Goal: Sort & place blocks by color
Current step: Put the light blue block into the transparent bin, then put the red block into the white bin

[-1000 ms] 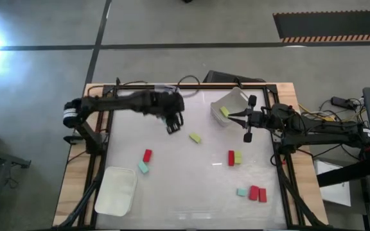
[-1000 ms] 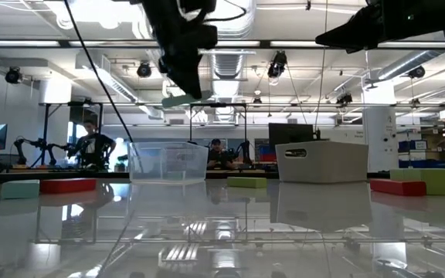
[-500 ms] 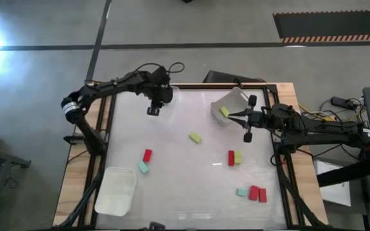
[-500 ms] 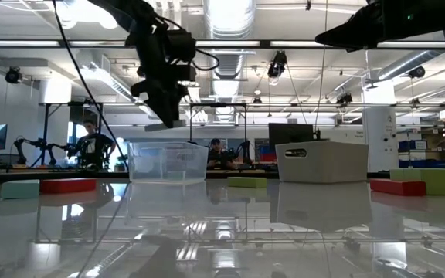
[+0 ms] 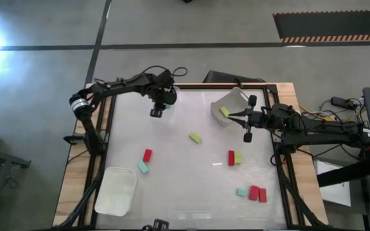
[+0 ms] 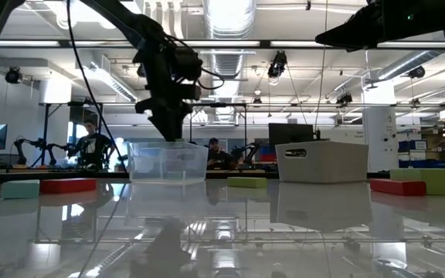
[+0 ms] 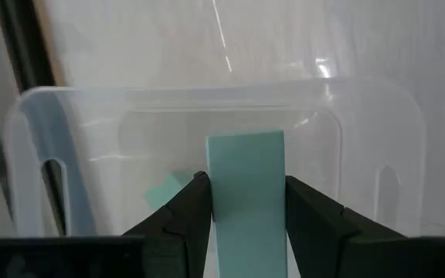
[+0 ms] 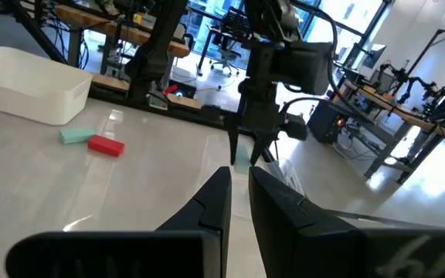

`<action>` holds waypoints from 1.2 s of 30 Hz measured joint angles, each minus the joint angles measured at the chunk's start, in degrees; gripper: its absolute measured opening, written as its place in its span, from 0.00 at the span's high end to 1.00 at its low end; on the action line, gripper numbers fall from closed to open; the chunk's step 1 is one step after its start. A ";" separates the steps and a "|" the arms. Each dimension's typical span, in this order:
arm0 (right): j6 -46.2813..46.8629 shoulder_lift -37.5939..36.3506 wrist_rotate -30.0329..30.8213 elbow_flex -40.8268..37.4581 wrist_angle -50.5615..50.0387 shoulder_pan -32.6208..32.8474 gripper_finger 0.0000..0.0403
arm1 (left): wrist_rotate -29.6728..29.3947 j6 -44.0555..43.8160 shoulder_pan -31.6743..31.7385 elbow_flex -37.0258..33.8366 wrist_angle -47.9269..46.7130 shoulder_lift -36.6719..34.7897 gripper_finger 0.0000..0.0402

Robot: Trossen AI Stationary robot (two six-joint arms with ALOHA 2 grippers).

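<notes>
One mint-teal block (image 7: pixel 245 197) sits clamped between my left gripper (image 7: pixel 242 224) fingers, and I'm hanging right over the clear plastic tray (image 7: pixel 29 123) in the upper middle of the high view. My pads press its two long flat sides, with its end sticking out ahead of the fingertips. In the wrist view a second mint-teal block (image 7: pixel 167 190) already lies inside that tray, just beside my near finger.

I judge this block light and rigid, with smooth flat faces. Squeezing across the narrow width on parallel sides is the sure hold; the smooth surface could slip if I gripped it by a corner. It looks sturdy enough that a short drop into the tray should do it no harm.

Eight blocks lie on the white table (image 5: pixel 178 192). A yellow-green block (image 5: pixel 195 137) sits alone at centre. A red block (image 5: pixel 147 154) and a mint-teal one (image 5: pixel 143 167) lie close together at centre-left, near the white tray (image 5: pixel 115 191) at lower left. A red and yellow-green pair (image 5: pixel 234 158) touch at centre-right, and a mint-teal block with two red ones (image 5: pixel 252 192) clusters at lower right.

My right gripper (image 5: pixel 248 119) waits at the right side by the white bin (image 5: pixel 233 101), which holds a yellow-green block (image 5: pixel 225 111). Its fingers are nearly closed on nothing, a thin gap showing in the wrist view.
</notes>
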 joint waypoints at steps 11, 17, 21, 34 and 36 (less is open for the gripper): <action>-0.12 0.00 0.00 0.00 0.00 0.00 0.91 | -0.73 0.06 0.00 -1.12 0.53 1.38 0.65; -0.12 0.00 0.00 0.00 0.01 0.00 0.91 | -0.74 0.09 0.00 -1.12 0.55 1.38 0.59; -0.12 0.00 0.00 0.00 0.00 0.02 0.91 | -1.03 -0.06 -0.43 -1.00 0.26 1.10 0.58; 1.53 0.05 0.00 0.01 -0.63 0.00 0.91 | -2.25 -32.73 -14.09 0.74 -2.53 -13.06 0.58; 2.73 0.11 0.00 0.02 -1.43 0.02 0.91 | -2.26 -42.28 -16.87 -0.85 -3.14 -15.51 0.58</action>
